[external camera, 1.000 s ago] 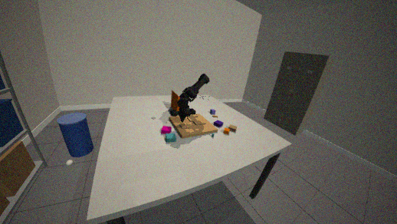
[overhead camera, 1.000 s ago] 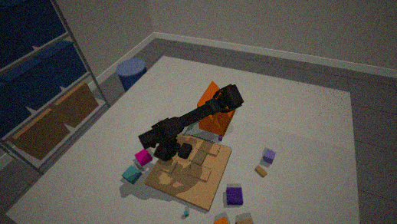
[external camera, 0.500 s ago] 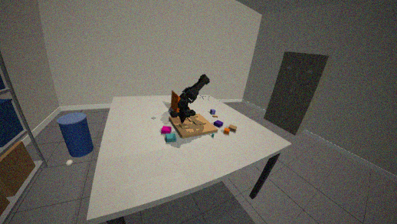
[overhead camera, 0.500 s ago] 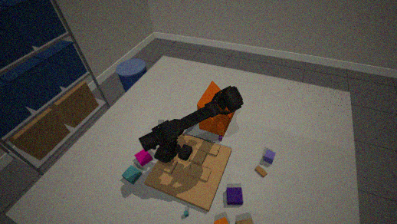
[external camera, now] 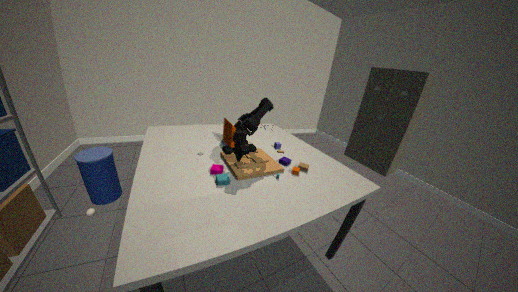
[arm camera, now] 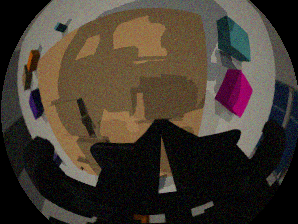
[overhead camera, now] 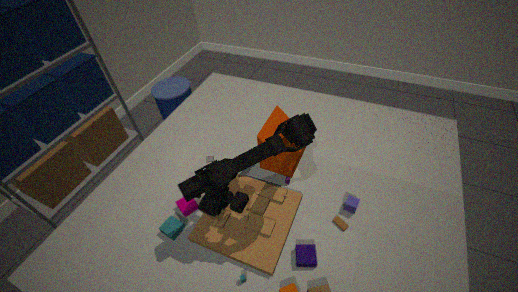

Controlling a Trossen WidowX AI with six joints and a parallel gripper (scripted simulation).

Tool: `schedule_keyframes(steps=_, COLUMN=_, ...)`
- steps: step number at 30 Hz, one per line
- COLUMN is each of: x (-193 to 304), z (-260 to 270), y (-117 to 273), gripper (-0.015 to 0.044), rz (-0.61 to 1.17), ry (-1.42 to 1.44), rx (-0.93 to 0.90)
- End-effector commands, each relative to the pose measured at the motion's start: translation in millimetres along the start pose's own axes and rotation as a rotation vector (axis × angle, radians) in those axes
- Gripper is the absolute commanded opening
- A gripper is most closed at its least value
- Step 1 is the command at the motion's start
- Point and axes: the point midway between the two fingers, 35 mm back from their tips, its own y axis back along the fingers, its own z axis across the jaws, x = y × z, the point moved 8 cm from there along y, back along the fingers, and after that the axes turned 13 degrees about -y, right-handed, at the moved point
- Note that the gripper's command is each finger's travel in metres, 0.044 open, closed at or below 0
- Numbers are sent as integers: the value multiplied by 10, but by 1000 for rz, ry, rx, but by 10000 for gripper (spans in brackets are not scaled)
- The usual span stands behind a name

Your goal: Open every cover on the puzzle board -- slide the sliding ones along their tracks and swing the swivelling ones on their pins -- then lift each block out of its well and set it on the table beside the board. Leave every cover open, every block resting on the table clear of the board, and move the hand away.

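Note:
The wooden puzzle board [overhead camera: 280, 250] [external camera: 274, 168] [arm camera: 54, 62] lies flat, partly under the arm's shadow. Its light wooden covers [overhead camera: 267, 227] are the board's colour; how far each stands open is unclear. My gripper [external camera: 239, 159] [arm camera: 158, 120] is shut and empty, tips low over the board's left part. A magenta block [overhead camera: 187, 206] [external camera: 216, 169] [arm camera: 234, 92] and a teal block [overhead camera: 172, 227] [external camera: 222, 179] [arm camera: 233, 39] rest on the table to the board's left. A dark purple block [overhead camera: 306, 255] [external camera: 285, 161] rests to its right. The arm hides some wells.
A lavender cube [overhead camera: 351, 203] [external camera: 277, 145], a small tan piece [overhead camera: 340, 223], an orange block [overhead camera: 288, 288] [external camera: 296, 171] and a tan block [overhead camera: 319, 287] [external camera: 303, 167] lie right of the board. A tiny teal piece [overhead camera: 243, 277] lies near its front. An orange panel [overhead camera: 269, 159] [external camera: 228, 132] stands behind.

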Motion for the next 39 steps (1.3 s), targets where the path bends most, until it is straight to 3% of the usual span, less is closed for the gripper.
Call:
schedule_keyframes(steps=1, x=-50, z=11, y=2, gripper=0, rz=-4, ry=-1, rx=-3)
schedule_keyframes(steps=39, x=-426, z=96, y=4, gripper=0, rz=-5, ry=1, rx=-4)
